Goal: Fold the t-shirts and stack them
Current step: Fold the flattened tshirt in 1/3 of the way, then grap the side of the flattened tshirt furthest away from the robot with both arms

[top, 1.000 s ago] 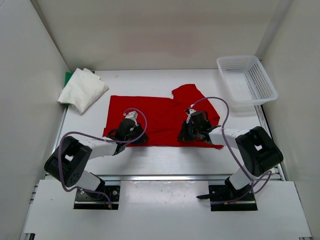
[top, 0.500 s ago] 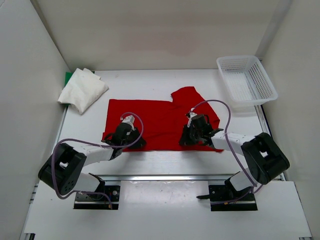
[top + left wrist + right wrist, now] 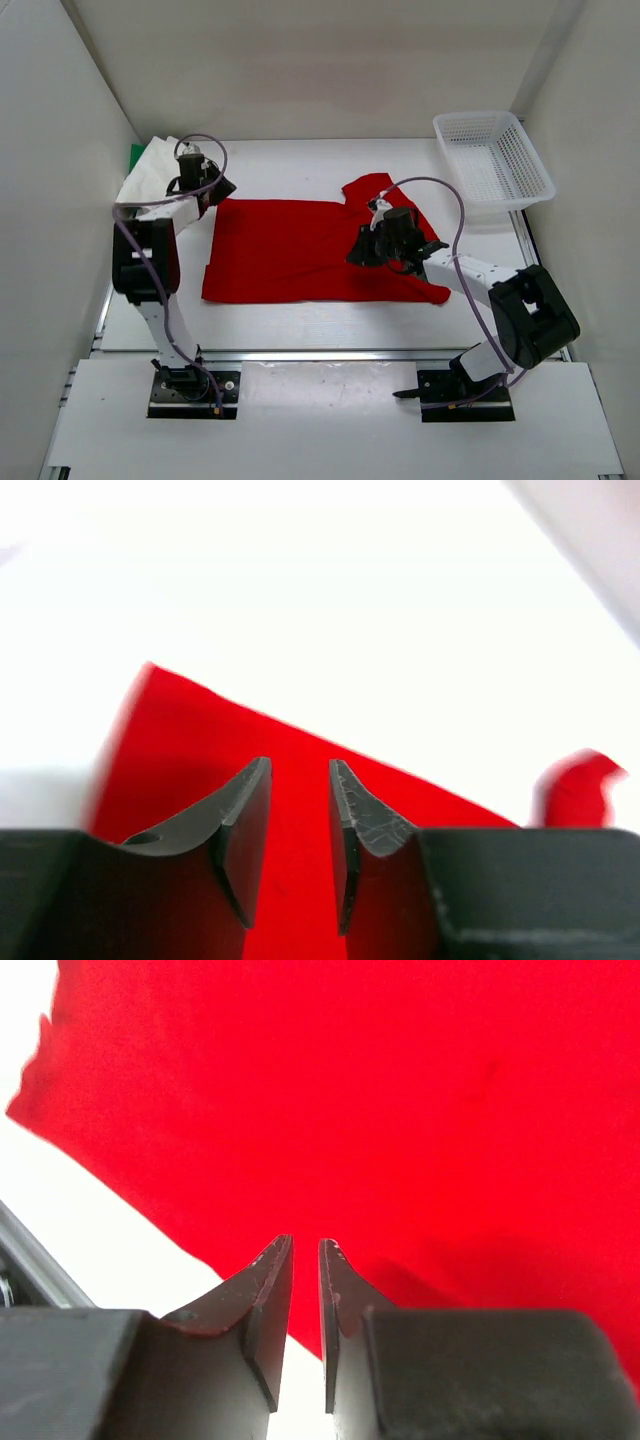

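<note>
- Since the earlier frames, the left gripper [image 3: 300, 765] has moved from the near edge of the bright red short-sleeved cloth t-shirt [image 3: 290, 250] to the shirt's far-left corner, with its arm now stretched along the left side of the white table [image 3: 300, 160].
- Over the same interval, the right gripper [image 3: 305, 1242] has shifted slightly farther onto the right half of the red t-shirt.
- The red t-shirt lies spread flat at the centre of the table, long side running left to right. One sleeve projects toward the far side, right of centre.
- Left gripper state: the two dark fingers [image 3: 245, 820] stand apart with a clear gap. Red cloth shows through the gap from below, and nothing is clamped between them.
- The left wrist view is blurred, but the fingertips are raised clear of the cloth.
- Right gripper state: its fingers [image 3: 265, 1300] are separated by a narrow slit only. Red fabric and white table show through the slit, and no cloth is pinched.
- The right gripper hangs over the red t-shirt close to one of its edges, where the cloth meets bare table.
- The off-white cloth t-shirt [image 3: 150, 180] lies bunched in the far-left corner, just beside the left gripper.
- A sliver of the bright green cloth t-shirt [image 3: 136, 153] shows at its far-left edge, under the off-white one.
- The white plastic mesh basket [image 3: 480, 117] stands in the far-right corner, well apart from all three shirts.
</note>
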Motion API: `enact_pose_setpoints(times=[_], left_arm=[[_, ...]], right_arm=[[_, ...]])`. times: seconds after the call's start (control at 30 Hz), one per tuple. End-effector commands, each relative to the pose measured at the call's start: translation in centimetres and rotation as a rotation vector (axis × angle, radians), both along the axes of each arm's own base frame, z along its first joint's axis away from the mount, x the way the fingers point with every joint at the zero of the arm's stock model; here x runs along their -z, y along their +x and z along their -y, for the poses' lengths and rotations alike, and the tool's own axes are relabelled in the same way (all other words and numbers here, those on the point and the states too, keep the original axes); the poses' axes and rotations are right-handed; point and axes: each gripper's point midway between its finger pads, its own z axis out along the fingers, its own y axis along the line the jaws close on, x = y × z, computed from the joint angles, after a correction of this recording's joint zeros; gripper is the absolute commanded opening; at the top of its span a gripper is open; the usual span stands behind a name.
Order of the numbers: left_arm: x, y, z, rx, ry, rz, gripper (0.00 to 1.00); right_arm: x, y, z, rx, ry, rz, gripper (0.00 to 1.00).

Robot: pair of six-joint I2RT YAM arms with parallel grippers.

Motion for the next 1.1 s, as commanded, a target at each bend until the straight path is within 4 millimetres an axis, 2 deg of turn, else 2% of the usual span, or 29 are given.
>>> enact_pose_setpoints(times=[0.0,0.03,0.07,0.1,0.13,0.2,0.23,0.3,0.37,0.43,0.63,0.73,0.87,0.9,0.97,1.03,1.07], left_arm=[[3.0,0.6,-2.3,-0.001,0.124,-0.154,0.41],[3.9,1.4,-2.9,-0.009,0.159,-0.186,0.44],[4.2,2.2,-5.0,-0.047,0.169,-0.206,0.46],[3.7,3.2,-4.8,-0.035,0.171,-0.194,0.48],[5.3,3.0,-5.2,-0.037,0.171,-0.237,0.49],[5.5,3.7,-5.6,-0.041,0.183,-0.246,0.51],[5.9,3.8,-6.0,-0.048,0.184,-0.254,0.51],[6.1,3.8,-5.7,-0.042,0.184,-0.256,0.52],[6.6,3.5,-6.8,-0.073,0.201,-0.277,0.52],[6.7,3.3,-6.7,-0.067,0.206,-0.276,0.52],[6.4,3.1,-7.4,-0.074,0.257,-0.287,0.53],[6.9,3.7,-6.5,-0.037,0.292,-0.331,0.51],[7.6,4.6,-6.2,-0.003,0.332,-0.399,0.44],[7.8,4.7,-6.2,0.008,0.328,-0.416,0.41],[8.0,4.7,-5.8,0.019,0.32,-0.43,0.38],[7.9,4.6,-6.5,0.003,0.329,-0.438,0.37],[8.1,4.3,-6.4,-0.004,0.346,-0.446,0.41]], right_arm=[[0.2,-1.5,-0.7,-0.045,0.032,0.002,0.16],[0.3,-1.7,-0.5,-0.04,0.032,0.006,0.15],[0.3,-2.2,-0.6,-0.048,0.044,-0.001,0.15],[0.5,-2.5,-0.5,-0.051,0.042,-0.003,0.15],[0.7,-2.6,-0.2,-0.043,0.042,-0.005,0.15],[1.1,-3.1,-0.1,-0.049,0.045,-0.021,0.14],[1.0,-3.2,0.0,-0.052,0.052,-0.021,0.14],[1.3,-3.5,-0.1,-0.056,0.056,-0.031,0.13],[1.6,-3.4,0.2,-0.043,0.057,-0.038,0.13],[2.0,-3.6,0.3,-0.048,0.057,-0.048,0.13],[1.4,-3.4,-0.1,-0.06,0.068,-0.029,0.12],[0.7,-3.1,-0.2,-0.06,0.082,-0.019,0.12],[-1.5,-2.4,-0.2,-0.05,0.099,0.028,0.12],[-2.6,-2.3,-0.2,-0.052,0.107,0.061,0.12],[-3.8,-1.9,0.6,-0.025,0.107,0.098,0.12],[-6.9,-0.9,1.6,0.018,0.141,0.179,0.13],[-8.1,-0.8,1.9,0.025,0.157,0.207,0.13]])
